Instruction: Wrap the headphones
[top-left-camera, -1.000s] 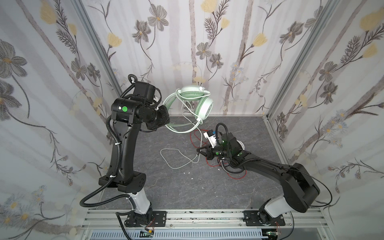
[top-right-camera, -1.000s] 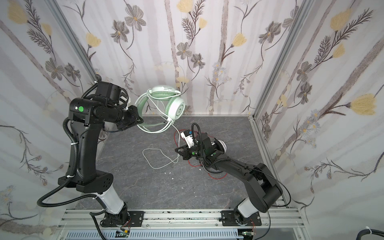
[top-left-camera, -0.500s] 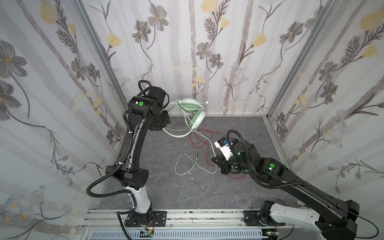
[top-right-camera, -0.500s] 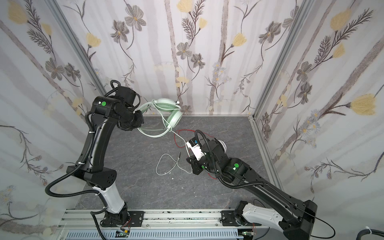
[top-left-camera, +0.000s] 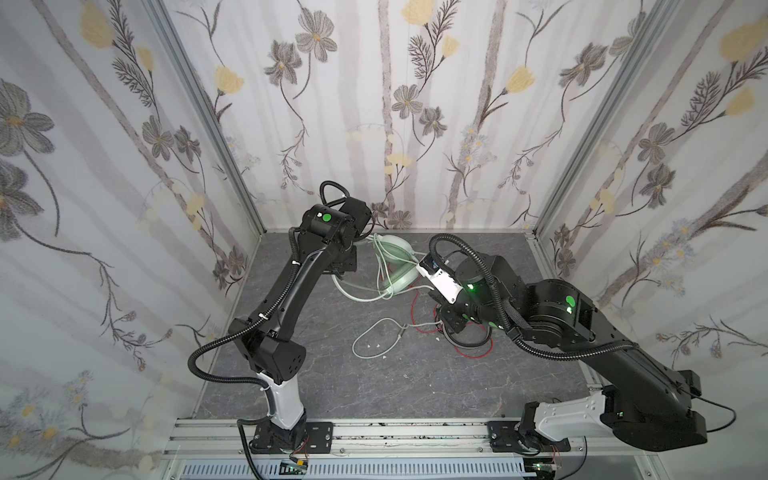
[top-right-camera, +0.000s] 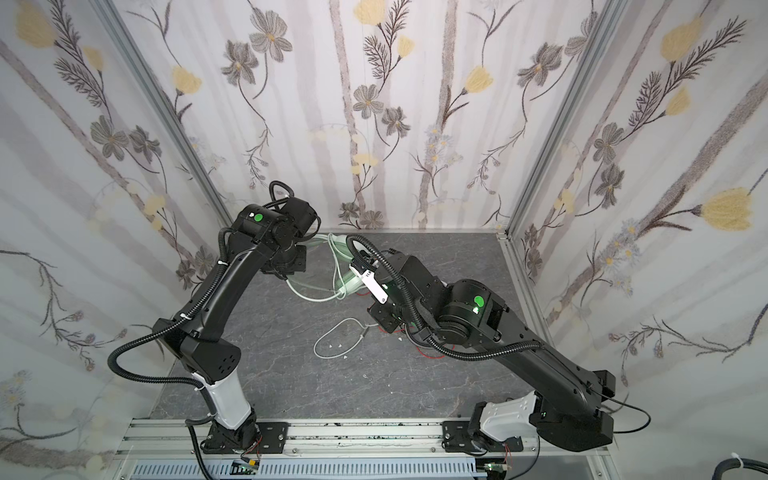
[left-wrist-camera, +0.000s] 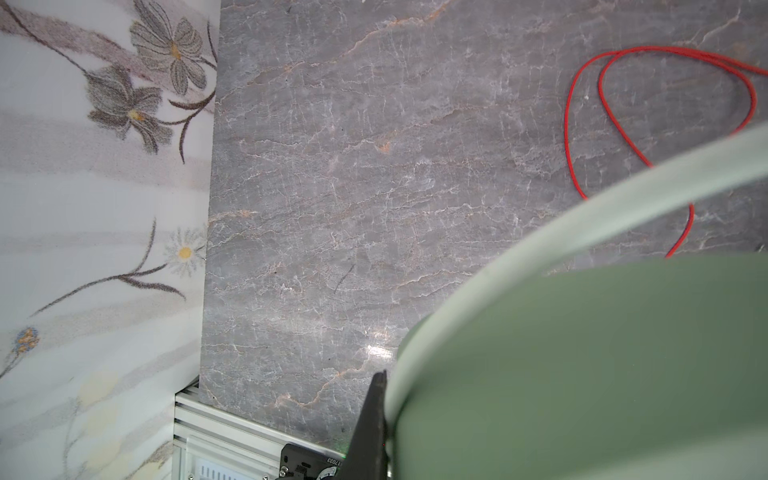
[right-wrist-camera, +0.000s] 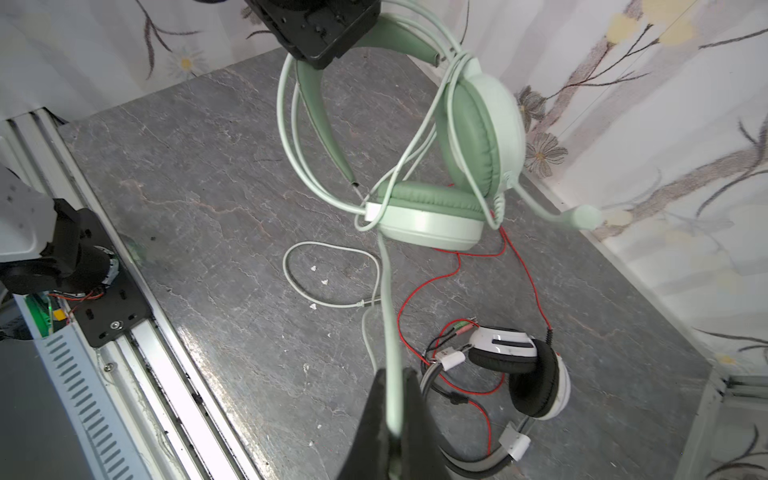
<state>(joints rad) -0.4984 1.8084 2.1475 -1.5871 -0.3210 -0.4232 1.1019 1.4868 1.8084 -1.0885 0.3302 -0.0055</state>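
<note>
The mint green headphones (right-wrist-camera: 473, 137) hang by their headband from my left gripper (left-wrist-camera: 384, 399), which is shut on the band (left-wrist-camera: 582, 353); only one finger shows there. In both top views this headset (top-left-camera: 395, 266) (top-right-camera: 347, 270) sits low at the back of the table. My right gripper (right-wrist-camera: 392, 378) is shut on the green cable (right-wrist-camera: 386, 291), which runs taut up to the ear cups. The cable's free end lies in a loop (top-left-camera: 374, 332) on the table. The white-and-black headphones (right-wrist-camera: 523, 365) with their red cable (right-wrist-camera: 532, 282) lie flat beside my right gripper, mostly hidden under that arm in both top views.
Grey marble tabletop (top-left-camera: 415, 382) is enclosed by floral walls on three sides, with an aluminium rail (top-left-camera: 374, 432) along the front. Small white scraps (top-left-camera: 376, 345) lie inside the cable loop. The green headset's boom microphone (right-wrist-camera: 582, 216) points toward the back wall.
The left arm has brought the green headset down from high by the back wall to just over the table. The right arm has pulled back and risen, drawing the green cable taut.
</note>
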